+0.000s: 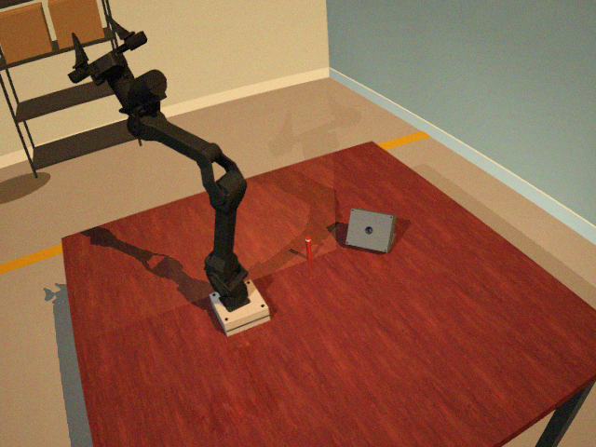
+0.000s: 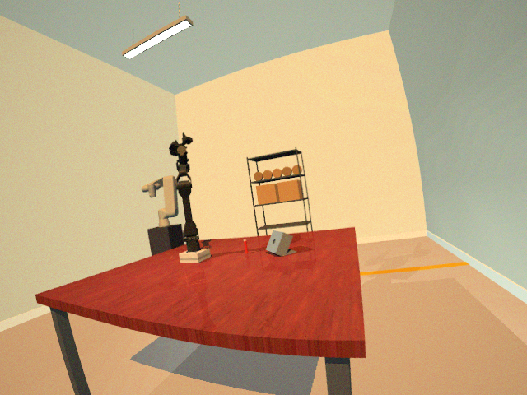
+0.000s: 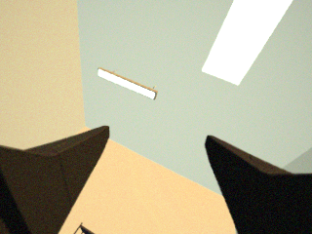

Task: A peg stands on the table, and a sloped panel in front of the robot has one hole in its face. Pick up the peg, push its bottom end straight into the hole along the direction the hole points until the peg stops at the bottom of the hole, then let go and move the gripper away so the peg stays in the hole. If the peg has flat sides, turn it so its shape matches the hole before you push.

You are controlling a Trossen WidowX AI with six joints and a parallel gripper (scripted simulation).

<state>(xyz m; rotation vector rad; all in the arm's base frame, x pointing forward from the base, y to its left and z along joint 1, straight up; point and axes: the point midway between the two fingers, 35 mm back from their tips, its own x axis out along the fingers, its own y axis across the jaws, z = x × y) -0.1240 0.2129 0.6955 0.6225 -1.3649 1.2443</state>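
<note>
At the left of the top view the claw (image 1: 103, 47) is raised high, pointing up toward the ceiling with its fingers spread wide and nothing between them, so the long swing down could, I judge, clip and topple the thin red peg (image 1: 307, 248) if it arrives off-centre. The peg stands upright on the table (image 1: 433, 336), between the arm's base and the sloped panel (image 1: 371, 229) and near the panel. Further right, the panel's single hole (image 1: 369, 229) looks dark and unfilled; a tilted grasp would probably jam the peg at its rim.
</note>
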